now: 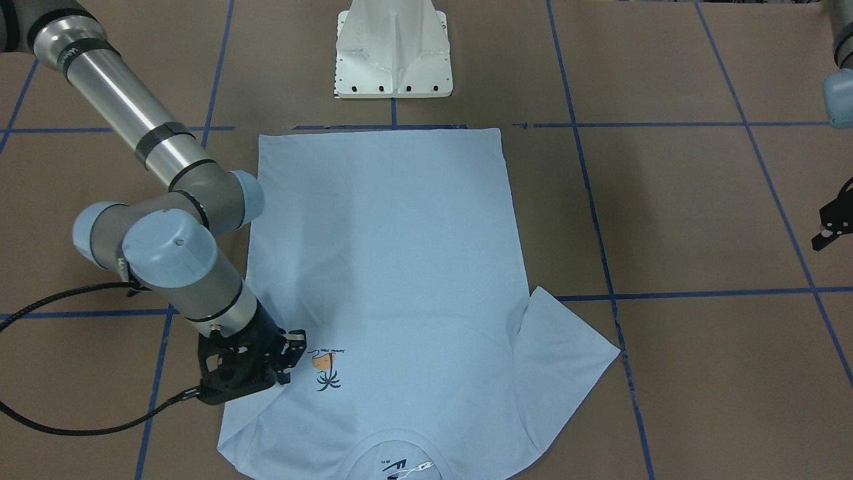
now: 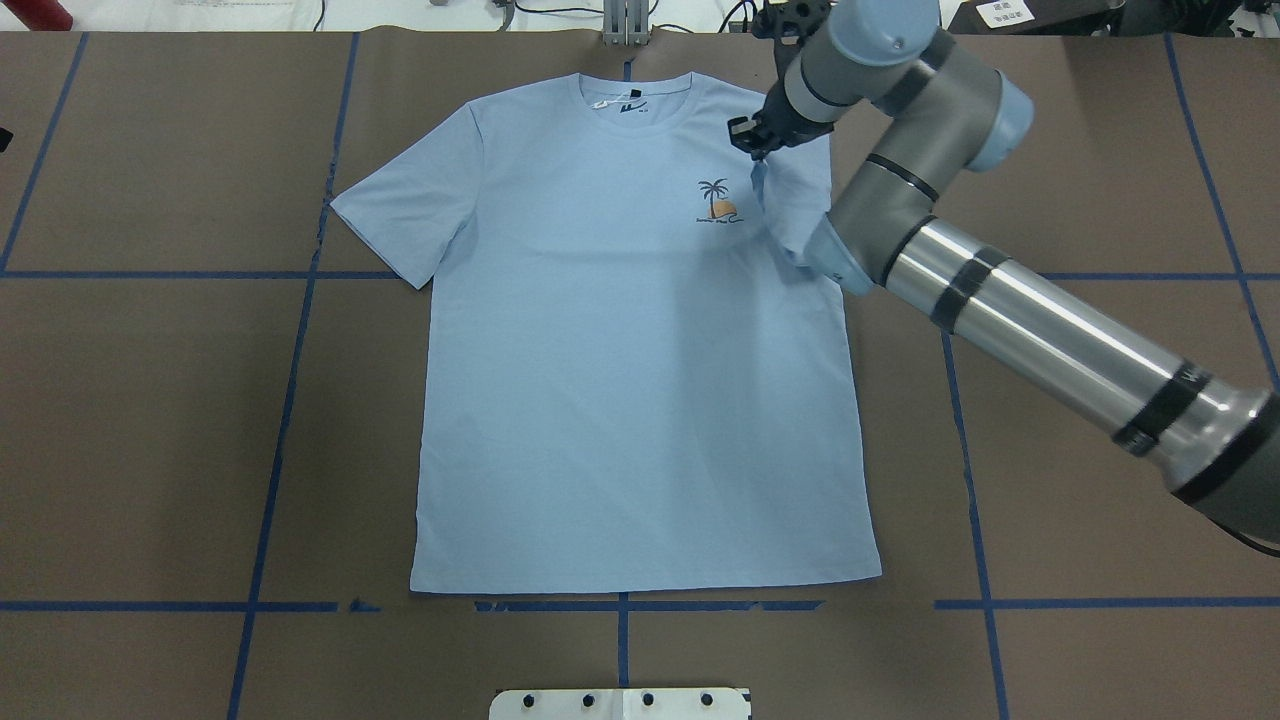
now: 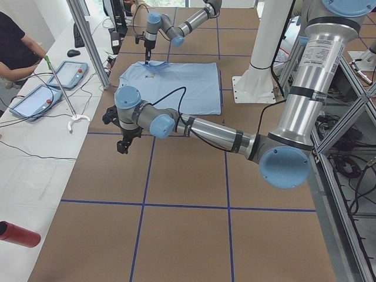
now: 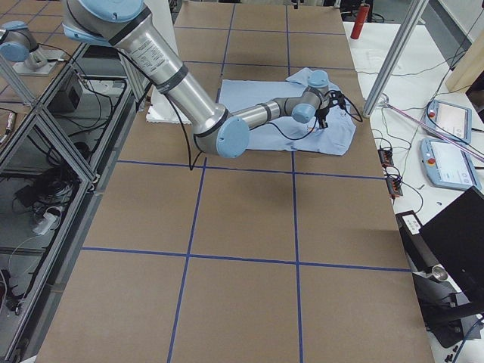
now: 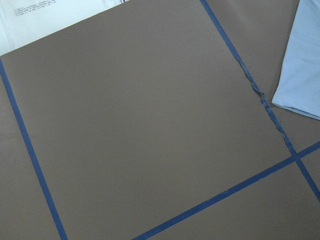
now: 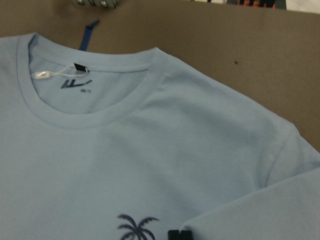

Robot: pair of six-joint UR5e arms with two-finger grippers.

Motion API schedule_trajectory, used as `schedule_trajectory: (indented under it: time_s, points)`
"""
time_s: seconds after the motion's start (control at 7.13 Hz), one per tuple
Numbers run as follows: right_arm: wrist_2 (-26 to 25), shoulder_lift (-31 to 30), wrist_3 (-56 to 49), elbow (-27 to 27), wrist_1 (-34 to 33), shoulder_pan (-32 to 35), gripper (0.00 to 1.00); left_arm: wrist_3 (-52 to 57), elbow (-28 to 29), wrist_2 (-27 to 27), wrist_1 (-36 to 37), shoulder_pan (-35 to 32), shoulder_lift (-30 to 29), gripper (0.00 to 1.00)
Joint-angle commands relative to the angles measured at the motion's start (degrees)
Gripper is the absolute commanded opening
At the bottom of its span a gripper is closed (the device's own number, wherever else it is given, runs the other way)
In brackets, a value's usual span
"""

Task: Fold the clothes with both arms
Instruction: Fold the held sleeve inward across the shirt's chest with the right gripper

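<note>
Right sleeve pinched, left one's next I guess

My right gripper (image 2: 752,143) is pinching the right sleeve (image 2: 790,200) just beside the palm print (image 2: 717,200). The T-shirt (image 2: 640,400) lies flat on the worktop (image 2: 150,400), collar at the far end. The left sleeve (image 2: 400,210) lies spread out, nearer my left gripper (image 1: 833,227). I can see that one's spread.

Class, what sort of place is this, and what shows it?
Most likely a robotics lab: a left arm and right arm at a table gridded with blue tape, a T-shirt on it, and control pads on a side bench.
</note>
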Motion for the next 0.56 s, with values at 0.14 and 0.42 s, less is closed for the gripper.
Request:
schedule_trajectory:
  time_s: [0.14,0.42]
  points:
    - [-8.5,13.2,0.4,-15.0,-0.4,-3.0,0.99,-0.2,-0.1,0.0,0.1,0.0,-0.6,1.0]
    - [-9.0,12.3,0.4,-14.5,-0.3,-3.1,1.0,-0.6,0.0,0.0,0.0,0.0,-0.9,1.0]
